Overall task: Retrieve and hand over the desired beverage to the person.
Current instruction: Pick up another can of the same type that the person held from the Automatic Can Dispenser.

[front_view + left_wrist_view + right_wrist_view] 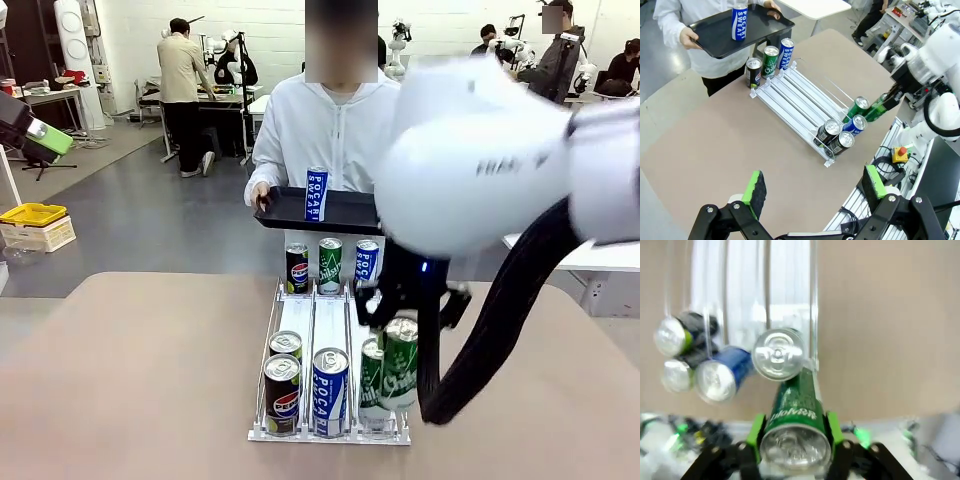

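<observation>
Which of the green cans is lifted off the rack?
The green can held in the right gripper, at the rack's near right corner; one other green can stands in it, another behind its far end.

Rack (330, 310) mid-table; three cans (330, 264) behind it; person (325, 130) beyond holds tray (350, 212), can (316, 194) on it.

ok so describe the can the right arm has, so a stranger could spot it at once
Start at the clear rack on the table. At its near right corner the right gripper is shut on a green can. It alone hangs lifted above the rack; the other green can sits below it.
</observation>
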Robot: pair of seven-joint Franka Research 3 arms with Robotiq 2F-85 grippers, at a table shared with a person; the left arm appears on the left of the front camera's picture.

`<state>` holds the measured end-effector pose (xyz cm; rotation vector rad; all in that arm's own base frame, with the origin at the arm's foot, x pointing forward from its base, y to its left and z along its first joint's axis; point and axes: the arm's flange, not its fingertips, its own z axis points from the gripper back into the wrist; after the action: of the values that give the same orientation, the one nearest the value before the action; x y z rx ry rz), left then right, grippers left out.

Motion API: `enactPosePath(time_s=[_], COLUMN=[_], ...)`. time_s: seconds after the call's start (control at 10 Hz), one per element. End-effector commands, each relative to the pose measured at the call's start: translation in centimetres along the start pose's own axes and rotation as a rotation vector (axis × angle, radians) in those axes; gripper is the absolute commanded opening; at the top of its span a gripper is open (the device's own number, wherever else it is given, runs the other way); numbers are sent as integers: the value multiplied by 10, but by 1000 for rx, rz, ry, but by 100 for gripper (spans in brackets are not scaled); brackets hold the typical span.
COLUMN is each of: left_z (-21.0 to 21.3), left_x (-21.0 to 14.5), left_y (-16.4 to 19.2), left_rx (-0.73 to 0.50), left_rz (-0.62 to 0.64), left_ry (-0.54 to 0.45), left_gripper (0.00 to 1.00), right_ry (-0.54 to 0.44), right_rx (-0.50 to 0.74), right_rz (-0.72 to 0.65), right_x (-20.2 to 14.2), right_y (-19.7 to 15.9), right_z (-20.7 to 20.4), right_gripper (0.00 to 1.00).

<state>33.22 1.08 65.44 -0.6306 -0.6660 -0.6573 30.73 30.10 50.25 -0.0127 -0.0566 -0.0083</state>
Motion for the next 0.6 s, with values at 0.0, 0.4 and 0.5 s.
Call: enactPosePath(time_s=[0.0,0.4,0.5], left_z=[1,1,1], left_x=[-1,-1,-1], left_y=[2,2,2], left_rx=[-19,-19,-19], left_rz=[-17,-17,-17], left_ry=[-12,-12,-12], left_gripper=[100,100,100], right_ry=[-9,-143,-177], right_rx=[-62,-26,-16], right_rz=[-52,-70,-75], right_x=[9,-5,0], right_y=[9,24,22], right_z=[65,173,187], right_gripper=[45,45,45])
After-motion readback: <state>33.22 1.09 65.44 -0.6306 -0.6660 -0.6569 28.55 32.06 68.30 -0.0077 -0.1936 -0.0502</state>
